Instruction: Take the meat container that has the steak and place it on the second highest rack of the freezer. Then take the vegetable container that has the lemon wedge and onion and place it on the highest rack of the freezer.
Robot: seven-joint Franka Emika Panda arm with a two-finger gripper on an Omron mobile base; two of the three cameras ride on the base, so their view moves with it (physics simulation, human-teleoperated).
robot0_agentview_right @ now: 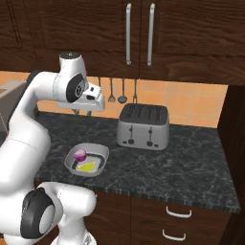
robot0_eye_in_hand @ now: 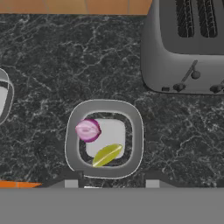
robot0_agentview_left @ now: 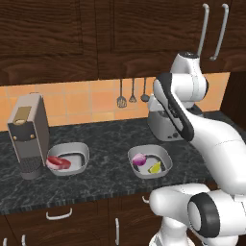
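Two grey containers sit on the dark stone counter. The left meat container (robot0_agentview_left: pixel 77 153) holds the red steak (robot0_agentview_left: pixel 58 162). The vegetable container (robot0_agentview_left: pixel 163 156) (robot0_agentview_right: pixel 98 153) (robot0_eye_in_hand: pixel 136 131) holds the purple onion (robot0_agentview_left: pixel 139 159) (robot0_agentview_right: pixel 80 155) (robot0_eye_in_hand: pixel 88 130) and the yellow-green lemon wedge (robot0_agentview_left: pixel 154 167) (robot0_agentview_right: pixel 87 166) (robot0_eye_in_hand: pixel 106 155). My gripper (robot0_agentview_right: pixel 82 112) (robot0_eye_in_hand: pixel 112 183) hangs well above the vegetable container, pointing down at it, open with nothing between its fingertips (robot0_eye_in_hand: pixel 72 181). The edge of the meat container (robot0_eye_in_hand: pixel 5 98) shows at the left of the hand view. The freezer and its racks are out of view.
A grey toaster (robot0_agentview_left: pixel 161 126) (robot0_agentview_right: pixel 143 127) (robot0_eye_in_hand: pixel 188 48) stands just behind and right of the vegetable container. A coffee machine (robot0_agentview_left: pixel 29 134) stands left of the meat container. Utensils (robot0_agentview_left: pixel 132 93) hang on the orange tiled wall under dark cabinets. Drawers sit below the counter's front edge.
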